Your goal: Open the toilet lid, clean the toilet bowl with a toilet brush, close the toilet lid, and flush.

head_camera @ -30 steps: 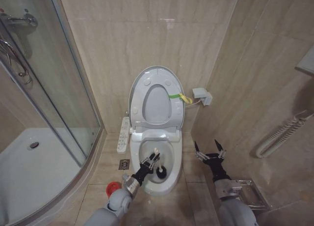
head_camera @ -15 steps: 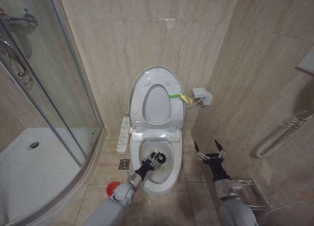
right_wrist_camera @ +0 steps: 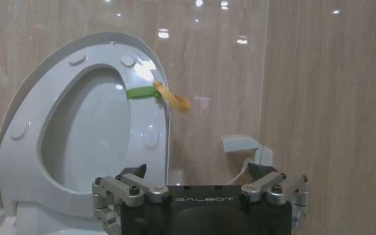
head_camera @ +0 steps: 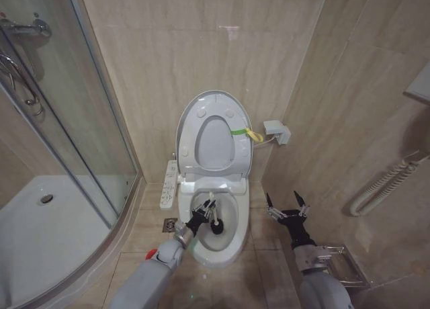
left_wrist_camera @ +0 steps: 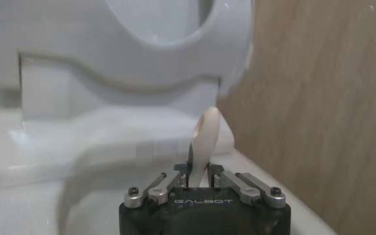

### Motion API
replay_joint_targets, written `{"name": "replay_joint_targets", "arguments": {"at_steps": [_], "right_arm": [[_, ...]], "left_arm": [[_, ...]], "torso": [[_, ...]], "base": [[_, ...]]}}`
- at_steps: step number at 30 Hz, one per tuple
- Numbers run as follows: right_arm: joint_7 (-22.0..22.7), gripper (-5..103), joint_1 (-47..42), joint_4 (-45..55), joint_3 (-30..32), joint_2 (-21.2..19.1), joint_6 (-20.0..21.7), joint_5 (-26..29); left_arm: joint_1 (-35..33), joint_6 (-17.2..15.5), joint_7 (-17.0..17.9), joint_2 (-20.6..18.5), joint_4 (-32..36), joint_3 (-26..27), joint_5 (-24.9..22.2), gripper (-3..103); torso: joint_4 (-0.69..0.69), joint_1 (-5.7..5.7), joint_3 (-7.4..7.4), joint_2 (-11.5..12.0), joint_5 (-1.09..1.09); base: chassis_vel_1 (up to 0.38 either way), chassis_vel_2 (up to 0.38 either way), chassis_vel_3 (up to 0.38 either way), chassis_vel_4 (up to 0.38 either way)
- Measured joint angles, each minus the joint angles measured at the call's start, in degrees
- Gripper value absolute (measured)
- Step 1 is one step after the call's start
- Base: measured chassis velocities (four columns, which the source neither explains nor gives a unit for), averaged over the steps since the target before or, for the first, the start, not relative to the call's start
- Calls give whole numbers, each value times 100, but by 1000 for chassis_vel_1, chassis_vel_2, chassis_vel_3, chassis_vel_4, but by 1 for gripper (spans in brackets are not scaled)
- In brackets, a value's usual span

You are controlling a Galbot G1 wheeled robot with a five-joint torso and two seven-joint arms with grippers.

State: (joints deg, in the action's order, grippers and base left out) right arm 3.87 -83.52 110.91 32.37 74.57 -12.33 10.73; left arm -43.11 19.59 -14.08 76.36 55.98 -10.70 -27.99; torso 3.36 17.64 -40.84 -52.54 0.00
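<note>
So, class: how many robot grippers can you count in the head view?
2: the left gripper over the toilet bowl, holding the toilet brush; the right gripper beside the toilet.

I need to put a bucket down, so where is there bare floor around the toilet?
Bare tiles lie between the toilet bowl and the right gripper. Left of the bowl it is crowded: button panel, floor drain, and the left gripper holding the toilet brush inside the bowl.

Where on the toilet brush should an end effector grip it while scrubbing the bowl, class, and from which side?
Grip the thin pale handle of the toilet brush near its upper end, coming from the front of the toilet bowl, as the left end effector does. The handle is narrow enough to pinch and stays above the rim, while the dark head sits down inside the bowl.
</note>
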Motion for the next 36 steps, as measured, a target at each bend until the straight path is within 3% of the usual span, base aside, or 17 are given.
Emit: {"name": "replay_joint_targets", "arguments": {"at_steps": [6, 10, 14, 22, 36], "right_arm": [[0, 100, 1, 0, 0, 0, 0, 0], [-1, 100, 2, 0, 0, 0, 0, 0], [0, 100, 1, 0, 0, 0, 0, 0], [-1, 100, 2, 0, 0, 0, 0, 0], [0, 100, 1, 0, 0, 0, 0, 0]], "left_arm": [[3, 122, -88, 115, -355, -45, 250, 19], [-69, 119, -35, 105, -91, -19, 251, 19], [-175, -69, 221, -107, 893, -108, 61, 20], [-381, -395, 554, -307, 1893, -40, -372, 17], [-543, -260, 153, -131, 1007, 249, -587, 17]], "torso": [[1, 1, 0, 0, 0], [2, 1, 0, 0, 0], [5, 2, 0, 1, -2], [4, 1, 0, 0, -1], [3, 0, 2, -1, 1]], "base": [[0, 0, 0, 0], [0, 0, 0, 0], [0, 0, 0, 0], [0, 0, 0, 0], [0, 0, 0, 0]]}}
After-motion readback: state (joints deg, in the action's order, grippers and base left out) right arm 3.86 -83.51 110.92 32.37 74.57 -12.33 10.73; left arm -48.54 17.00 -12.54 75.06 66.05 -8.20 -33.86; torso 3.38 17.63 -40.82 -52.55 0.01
